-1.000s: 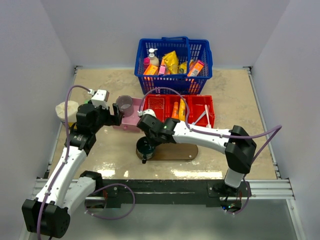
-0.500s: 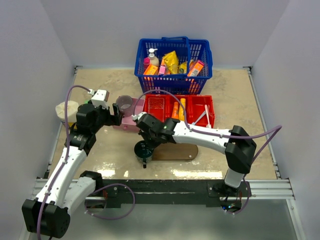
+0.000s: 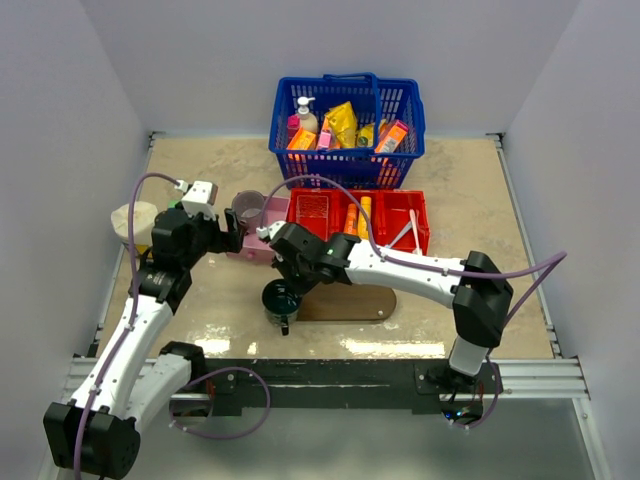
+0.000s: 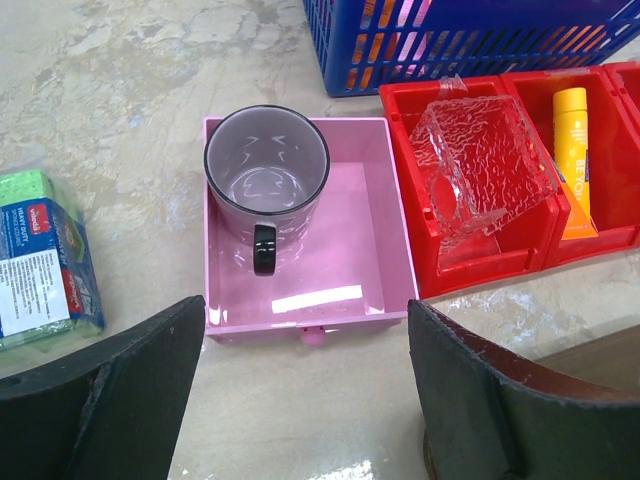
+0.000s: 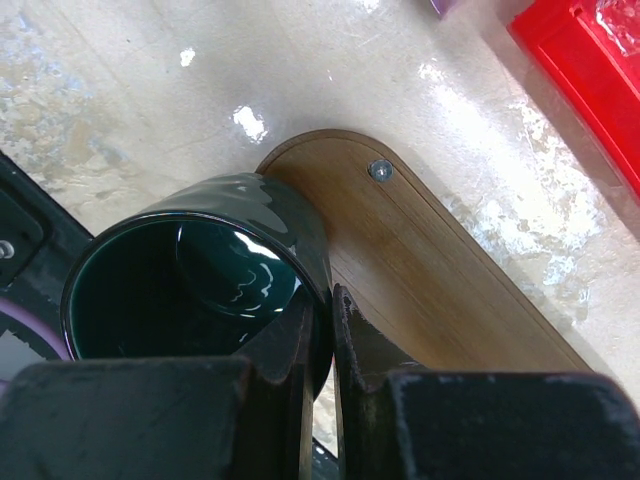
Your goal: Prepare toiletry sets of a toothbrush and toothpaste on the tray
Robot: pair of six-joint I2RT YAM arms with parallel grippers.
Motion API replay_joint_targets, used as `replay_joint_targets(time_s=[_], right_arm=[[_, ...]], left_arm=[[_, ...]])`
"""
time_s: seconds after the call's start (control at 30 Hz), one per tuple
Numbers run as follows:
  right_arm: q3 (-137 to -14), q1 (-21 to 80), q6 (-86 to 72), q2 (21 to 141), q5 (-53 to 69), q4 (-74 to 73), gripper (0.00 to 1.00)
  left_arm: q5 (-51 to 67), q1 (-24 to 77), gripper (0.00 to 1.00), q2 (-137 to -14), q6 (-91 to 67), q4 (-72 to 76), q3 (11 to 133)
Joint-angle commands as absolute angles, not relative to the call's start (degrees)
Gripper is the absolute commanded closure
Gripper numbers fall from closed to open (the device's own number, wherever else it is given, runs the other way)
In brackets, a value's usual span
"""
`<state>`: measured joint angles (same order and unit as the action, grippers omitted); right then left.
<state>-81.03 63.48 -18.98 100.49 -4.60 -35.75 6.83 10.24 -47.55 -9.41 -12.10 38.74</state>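
The brown wooden tray (image 3: 352,304) lies near the front; it also shows in the right wrist view (image 5: 440,270). My right gripper (image 3: 289,288) is shut on the rim of a dark green mug (image 3: 279,299) at the tray's left end, one finger inside the mug (image 5: 190,300). Two white toothbrushes (image 3: 410,232) lie in the red bin's right compartment. Two orange-yellow toothpaste tubes (image 3: 357,218) lie in its middle compartment; one shows in the left wrist view (image 4: 572,150). My left gripper (image 3: 232,233) is open and empty in front of the pink box (image 4: 300,300).
A purple mug (image 4: 266,175) stands in the pink box. The red bin (image 3: 424,238) holds a clear plastic container (image 4: 480,170) on its left. The blue basket (image 3: 347,160) of goods stands behind. A green sponge pack (image 4: 40,260) and a beige round thing (image 3: 130,218) sit at the left.
My right gripper has carried the dark green mug a little to the left, off the tray's left end. The left arm has barely moved.
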Motion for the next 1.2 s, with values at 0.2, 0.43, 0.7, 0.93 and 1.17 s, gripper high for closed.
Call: replay_joint_targets(time_s=[0.2,0.43,0.7,0.93,1.17], right_arm=[[-86.31,62.32,-17.84,98.61,-5.71,-38.58,1.0],[-85.43,60.38,-19.07,98.7,-6.41,-38.15,1.0],[-84.81,59.94,-19.25,100.19,-7.91,-36.03,1.0],[-85.17,59.76,-19.25,101.51,-8.61,-37.79,1.0],[-84.29,59.77,-19.77,101.34,-8.61,-37.62,1.0]], left_arm=[[6.94,10.02,0.14,-46.5,-9.4,-10.81,38.76],[6.86,10.02,0.14,-46.49,-9.4,-10.9,38.67],[6.86,10.02,0.14,-46.58,-9.4,-10.81,38.67],[6.94,10.02,0.14,-46.76,-9.4,-10.9,38.67],[7.03,10.02,0.14,-46.58,-9.49,-10.72,38.76]])
